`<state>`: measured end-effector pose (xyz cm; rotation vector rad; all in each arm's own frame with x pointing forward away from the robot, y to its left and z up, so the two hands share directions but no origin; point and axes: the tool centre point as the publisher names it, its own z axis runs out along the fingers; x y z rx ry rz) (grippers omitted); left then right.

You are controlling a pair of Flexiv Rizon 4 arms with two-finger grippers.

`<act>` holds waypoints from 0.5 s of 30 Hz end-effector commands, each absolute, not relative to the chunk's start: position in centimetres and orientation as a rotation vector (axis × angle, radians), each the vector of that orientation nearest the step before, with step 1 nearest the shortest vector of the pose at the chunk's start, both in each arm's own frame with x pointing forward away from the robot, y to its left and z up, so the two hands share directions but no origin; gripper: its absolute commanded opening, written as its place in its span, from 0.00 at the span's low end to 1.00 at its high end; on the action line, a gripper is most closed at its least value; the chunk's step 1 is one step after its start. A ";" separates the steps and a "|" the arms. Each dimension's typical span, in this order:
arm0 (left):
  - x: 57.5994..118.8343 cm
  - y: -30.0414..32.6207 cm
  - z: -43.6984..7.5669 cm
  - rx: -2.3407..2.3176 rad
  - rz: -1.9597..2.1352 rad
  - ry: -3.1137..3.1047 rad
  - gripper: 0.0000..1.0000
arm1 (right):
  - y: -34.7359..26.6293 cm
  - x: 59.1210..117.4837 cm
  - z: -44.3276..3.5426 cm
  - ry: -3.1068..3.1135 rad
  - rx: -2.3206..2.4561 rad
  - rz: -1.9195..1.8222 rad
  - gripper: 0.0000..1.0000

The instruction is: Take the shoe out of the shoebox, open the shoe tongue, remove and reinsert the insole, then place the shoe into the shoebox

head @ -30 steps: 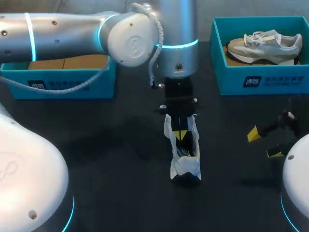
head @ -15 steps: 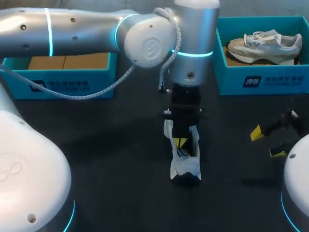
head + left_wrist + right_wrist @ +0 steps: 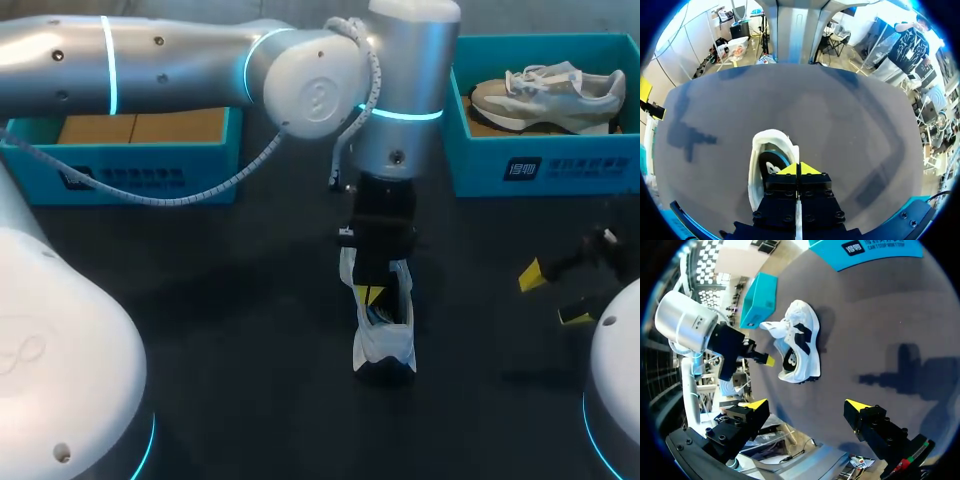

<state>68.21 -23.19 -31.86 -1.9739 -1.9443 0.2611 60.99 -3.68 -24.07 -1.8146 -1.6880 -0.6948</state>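
A white sneaker (image 3: 383,335) with dark blue panels stands on the dark table, near the middle. My left arm reaches over it from the left. Its gripper (image 3: 372,293) is shut, and the yellow tips point down into the shoe's opening. In the left wrist view the gripper (image 3: 799,169) has its tips pressed together over the sneaker (image 3: 769,150), whose blue insole shows inside; I see nothing between them. My right gripper (image 3: 550,296) hangs open at the table's right, apart from the shoe. From the right wrist, the gripper (image 3: 807,405) stands wide open, with the sneaker (image 3: 797,347) well ahead of it.
A teal shoebox (image 3: 520,165) at the back right holds a grey and white sneaker (image 3: 548,92). A second teal shoebox (image 3: 140,165) stands at the back left, partly behind my left arm. Bare table lies in front of the shoe and to both sides.
My left arm has swung a little to the right, and its gripper has come down slightly into the shoe's opening. The shoe and my right arm have stayed put.
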 end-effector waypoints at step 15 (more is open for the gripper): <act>69.1 -23.9 -33.1 -1.983 0.214 -1.945 0.00 | -3.7 60.7 -24.0 -1.689 -1.820 -0.695 1.00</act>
